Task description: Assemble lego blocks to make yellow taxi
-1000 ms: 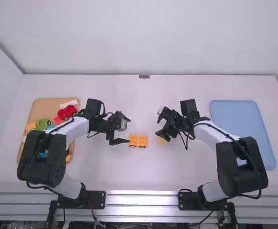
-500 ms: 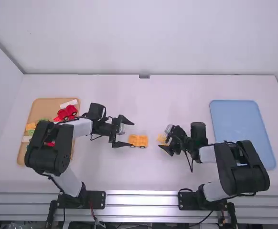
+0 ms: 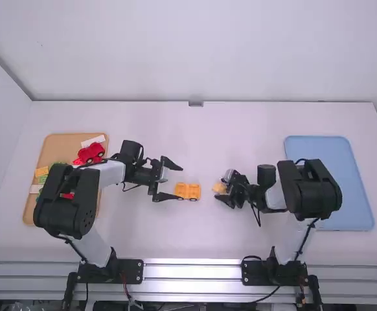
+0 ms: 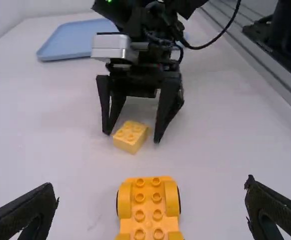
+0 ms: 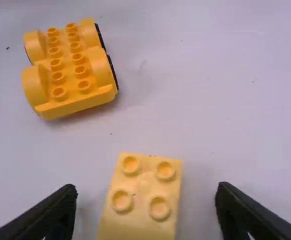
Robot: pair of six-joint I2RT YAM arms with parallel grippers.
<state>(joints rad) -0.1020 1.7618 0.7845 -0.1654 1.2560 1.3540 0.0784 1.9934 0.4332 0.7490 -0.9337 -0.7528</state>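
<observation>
My left gripper point(image 3: 168, 180) stands open just left of the orange-yellow wheeled base point(image 3: 188, 191) on the table. In the left wrist view the left gripper point(image 4: 151, 207) has its fingers wide apart, with the studded wheeled base point(image 4: 148, 205) between and beyond them. My right gripper point(image 3: 219, 192) is low at the yellow block point(image 3: 221, 188), right of the base. In the right wrist view the right gripper point(image 5: 145, 210) is open, its fingers on either side of the four-studded block point(image 5: 143, 190), with gaps to both. Block and base lie apart.
A wooden tray point(image 3: 60, 144) with red, green and other blocks lies at the far left, partly under the left arm. A blue tray point(image 3: 318, 155) lies at the right, behind the right arm.
The right gripper has shifted toward the front and turned around the yellow block, and its arm's elbow has swung left. The left arm moved slightly, then kept still.
</observation>
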